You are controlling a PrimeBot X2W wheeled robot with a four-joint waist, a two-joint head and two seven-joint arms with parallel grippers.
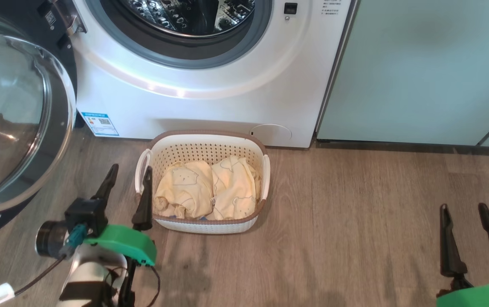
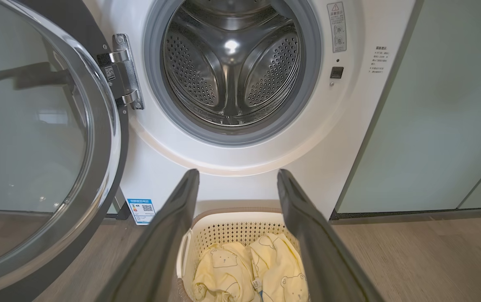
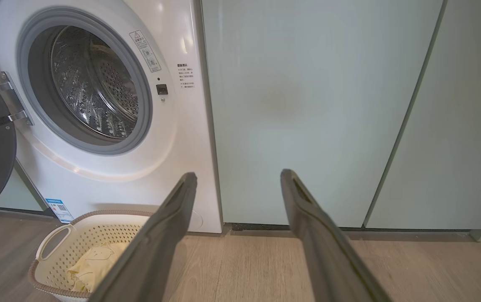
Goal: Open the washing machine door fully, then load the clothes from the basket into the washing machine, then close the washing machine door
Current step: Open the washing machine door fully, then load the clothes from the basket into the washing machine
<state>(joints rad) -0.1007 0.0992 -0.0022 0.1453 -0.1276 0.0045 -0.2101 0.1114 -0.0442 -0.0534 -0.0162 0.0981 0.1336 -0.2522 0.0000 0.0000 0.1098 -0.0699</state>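
My left gripper point(image 2: 238, 172) has dark grey fingers point(image 2: 162, 235). The white front-loading washing machine point(image 1: 210, 111) is grey-ringed. Left of it, its round glass door point(image 1: 14, 119) has a glossy rim that looks black, perhaps navy. Before it, the cream perforated brown-rimmed plastic basket point(image 1: 201, 150) holds pale yellow bear-outlined garments point(image 1: 206, 189).

Bright, even light fills all three views; detail is sharp. A glare band runs along the white curve of the washing machine point(image 1: 176, 91), and a hot spot glints in the drum point(image 2: 231, 45). The washing machine door point(image 1: 10, 115) glass mirrors the room. A soft shadow darkens the floor point(image 1: 193, 273) beside the left arm point(image 1: 86, 273). Wrist views splay the cabinet point(image 3: 307, 105) edges; the jaws near the lens look soft.
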